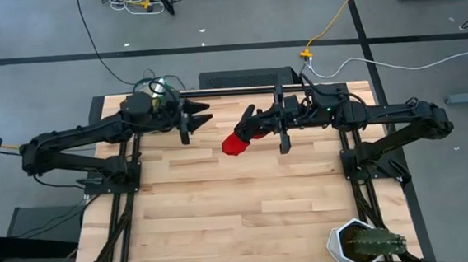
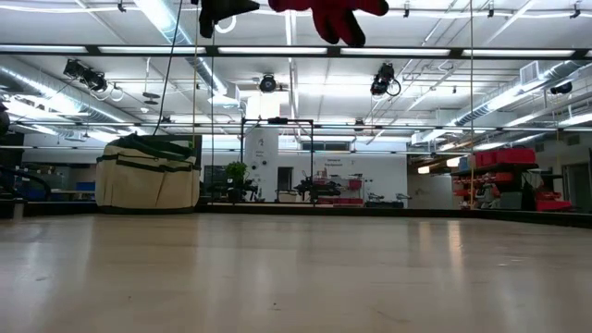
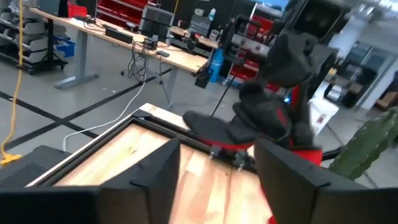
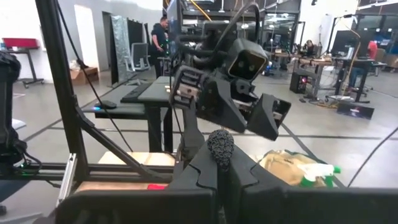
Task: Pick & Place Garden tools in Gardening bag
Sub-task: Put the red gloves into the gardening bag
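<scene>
High view: the right gripper [image 1: 274, 125] is clamped shut on the red-and-black fabric work glove [image 1: 239, 139], which hangs in the air above the far middle of the pale wooden table [image 1: 248, 221]. The right wrist view shows the pinch is slight: only one knobbly black glove fingertip sits between the closed jaws, so the rest of the glove dangles free. Just beside it, and not touching it, the left gripper [image 1: 203, 115] faces the glove with its fingers spread and nothing between them.

Further out, the rounded beige fabric gardening bag with green trim [image 2: 148, 174] stands on the table, and a green spray bottle [image 4: 318, 170] already pokes out of it. A white pot with a green cactus [image 1: 362, 244] sits at the near right corner, well apart.

This looks like a pass from one arm to the other. To do it well, the left gripper should take the thick red cuff rather than a loose finger. It should close fully before the right one lets go, because the present hold could slip. Then the glove should travel high and drop only once it is over the bag's mouth.
</scene>
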You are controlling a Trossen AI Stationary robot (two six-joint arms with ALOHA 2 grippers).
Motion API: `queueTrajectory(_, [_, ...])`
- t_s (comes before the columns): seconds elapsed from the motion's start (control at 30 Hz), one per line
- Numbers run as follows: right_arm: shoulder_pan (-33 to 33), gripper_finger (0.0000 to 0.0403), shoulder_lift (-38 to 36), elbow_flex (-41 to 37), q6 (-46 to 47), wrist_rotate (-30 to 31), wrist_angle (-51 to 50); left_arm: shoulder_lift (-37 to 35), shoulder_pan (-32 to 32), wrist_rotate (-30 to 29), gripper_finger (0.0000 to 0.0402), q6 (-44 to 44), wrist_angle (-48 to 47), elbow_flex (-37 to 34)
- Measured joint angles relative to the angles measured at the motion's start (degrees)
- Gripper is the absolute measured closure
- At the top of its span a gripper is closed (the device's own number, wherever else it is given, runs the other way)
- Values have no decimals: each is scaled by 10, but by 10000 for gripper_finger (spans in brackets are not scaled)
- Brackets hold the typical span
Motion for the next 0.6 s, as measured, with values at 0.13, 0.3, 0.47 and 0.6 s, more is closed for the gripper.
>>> queueTrajectory(0.13, [0,401,0,0,0,5,-10,10,0,15,142,-22,32,0])
queueTrajectory(0.3, [0,401,0,0,0,5,-10,25,0,52,102,-45,70,0])
queueTrajectory(0.47, [0,401,0,0,0,5,-10,46,0,73,86,-58,75,0])
queueTrajectory(0.6, [0,401,0,0,0,6,-10,65,0,85,81,-72,95,0])
